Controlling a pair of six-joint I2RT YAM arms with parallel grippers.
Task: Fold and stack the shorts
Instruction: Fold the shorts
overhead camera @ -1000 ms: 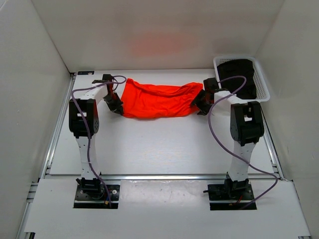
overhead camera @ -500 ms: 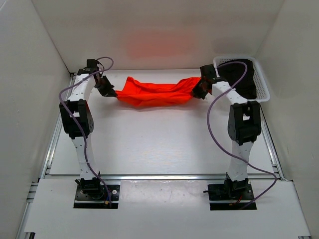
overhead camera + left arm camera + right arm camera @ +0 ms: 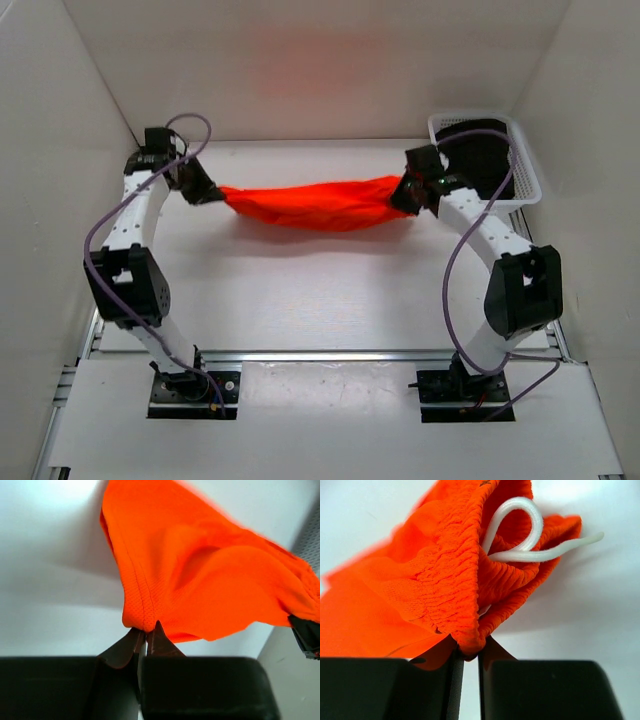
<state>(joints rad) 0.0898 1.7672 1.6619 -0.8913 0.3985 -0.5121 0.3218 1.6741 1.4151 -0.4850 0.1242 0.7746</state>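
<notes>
The orange-red shorts (image 3: 312,203) hang stretched between both arms above the back of the table, sagging in the middle. My left gripper (image 3: 212,190) is shut on the hem end of the shorts (image 3: 200,575), pinching a seam at its tips (image 3: 146,632). My right gripper (image 3: 403,196) is shut on the elastic waistband of the shorts (image 3: 445,580), fabric bunched between its fingers (image 3: 470,652). The white drawstring (image 3: 520,535) loops out of the waistband just beyond the right fingertips.
A white plastic basket (image 3: 524,160) holding dark clothing (image 3: 480,150) stands at the back right corner, just behind the right arm. White walls close in the table on three sides. A metal rail (image 3: 330,354) runs along the near edge.
Both arms have lifted and spread apart, pulling the shorts off the table into a taut band. The right gripper closed on the waistband over the last second.
</notes>
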